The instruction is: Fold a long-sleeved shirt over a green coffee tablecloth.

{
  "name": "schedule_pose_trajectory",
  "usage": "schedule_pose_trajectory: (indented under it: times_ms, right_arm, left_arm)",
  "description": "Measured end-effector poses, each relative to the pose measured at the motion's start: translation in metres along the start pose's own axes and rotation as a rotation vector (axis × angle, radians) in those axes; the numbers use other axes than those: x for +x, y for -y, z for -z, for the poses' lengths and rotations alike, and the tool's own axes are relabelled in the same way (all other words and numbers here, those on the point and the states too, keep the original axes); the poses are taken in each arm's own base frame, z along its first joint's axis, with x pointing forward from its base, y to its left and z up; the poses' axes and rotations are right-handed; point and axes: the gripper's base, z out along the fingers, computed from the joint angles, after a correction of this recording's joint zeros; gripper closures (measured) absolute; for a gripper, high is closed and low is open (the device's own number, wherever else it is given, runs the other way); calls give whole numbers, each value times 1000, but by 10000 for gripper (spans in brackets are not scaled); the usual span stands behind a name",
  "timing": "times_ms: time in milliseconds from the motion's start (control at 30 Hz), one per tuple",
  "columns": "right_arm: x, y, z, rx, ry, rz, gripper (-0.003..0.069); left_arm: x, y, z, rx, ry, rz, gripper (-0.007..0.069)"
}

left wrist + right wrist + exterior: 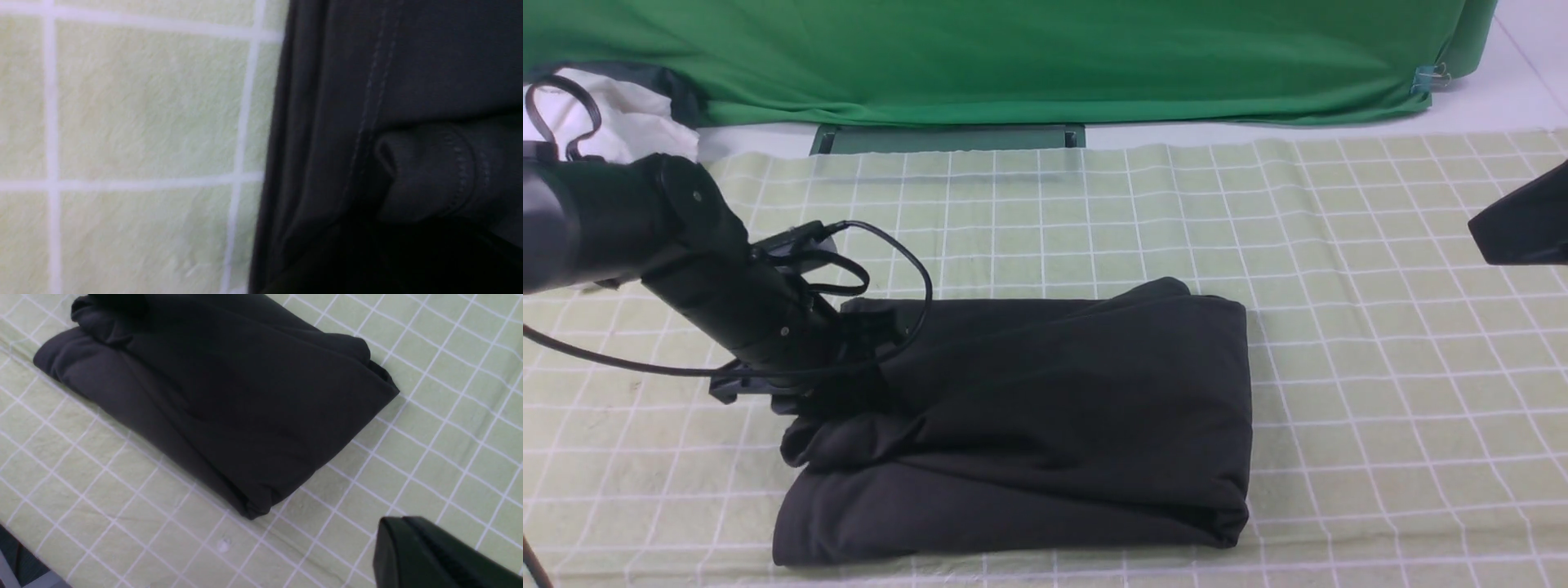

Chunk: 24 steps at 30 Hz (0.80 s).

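Green coffee tablecloth (1380, 327): pale yellow-green with a white grid, spread wide as the working surface, lightly wrinkled, reaching past the view on both sides. Plain green fabric (1013, 57): bright backdrop draped along the far edge, pinned at one corner by a small clip (1429, 79), probably to screen off the room; a white wall strip shows beside it. Long-sleeved shirt (1078, 408): dark charcoal, lying mid-cloth towards the near edge as a thick, roughly rectangular bundle, logo and neck label hidden inside; its right side looks squared, its left end is bunched and lumpy, so the folding appears close to done, with that end to be tidied. Left arm (686, 253): reaches down to the bundle's left end, cable (907, 269) looping above. Left gripper (862, 363): at or in the bunched cloth, black on black; whether it grasps or has released cannot be told. The left wrist view shows only a stitched hem (372, 81) and a rolled cuff (429, 171) beside the grid. Right gripper (429, 555): clenched, empty, parked well apart on the shirt's right, presumably clear of the work. White garment (637, 122): heaped at the far left corner, off the task.
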Motion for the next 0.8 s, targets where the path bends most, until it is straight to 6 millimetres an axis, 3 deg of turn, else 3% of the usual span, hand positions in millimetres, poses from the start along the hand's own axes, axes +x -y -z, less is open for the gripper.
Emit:
schedule_pose_trajectory:
  times_ms: [133, 233, 433, 633, 800]
  right_arm:
    - [0, 0, 0, 0, 1, 0, 664]
    - [0, 0, 0, 0, 0, 0, 664]
    - [0, 0, 0, 0, -1, 1, 664]
    - [0, 0, 0, 0, -1, 4, 664]
    - [2, 0, 4, 14, 6, 11, 662]
  left_arm:
    - [-7, 3, 3, 33, 43, -23, 572]
    - [-19, 3, 14, 46, 89, -20, 605]
    - [-32, -4, 34, 48, 149, -9, 607]
    - [-32, -7, 34, 20, 145, -36, 591]
    - [-35, -9, 38, -28, 141, -92, 472]
